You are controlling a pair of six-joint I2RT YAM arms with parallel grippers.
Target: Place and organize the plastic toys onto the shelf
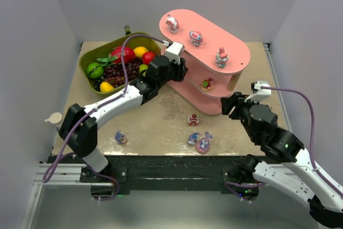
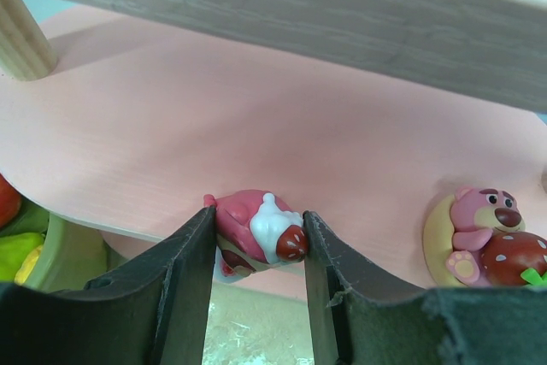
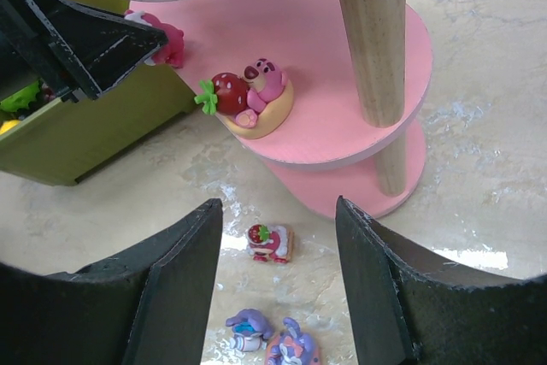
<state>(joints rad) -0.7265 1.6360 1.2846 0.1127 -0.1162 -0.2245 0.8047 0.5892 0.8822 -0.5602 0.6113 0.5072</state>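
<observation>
Your left hand (image 2: 258, 216) grips a pink toy (image 2: 252, 230) lying sideways on the shelf (image 2: 282, 117), at its middle board's edge, long axis running finger to finger, while your right hand (image 3: 278, 204) hangs open above the surface (image 3: 479, 168).

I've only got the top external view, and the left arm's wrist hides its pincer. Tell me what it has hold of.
Observer: The left pincer is shut on a pink figurine with white cream and a dark red berry, at the edge of the shelf's middle board.
Operator: Describe the toy standing on that board.
Observer: It's a pink bear figurine lying on a yellow crescent and hugging a strawberry. It sits off to the side of the held one, not touching it.
Operator: Now report the right pincer.
Observer: The right pincer is open and empty above the table. A small red-and-pink figurine on the table shows between its fingers.
</observation>
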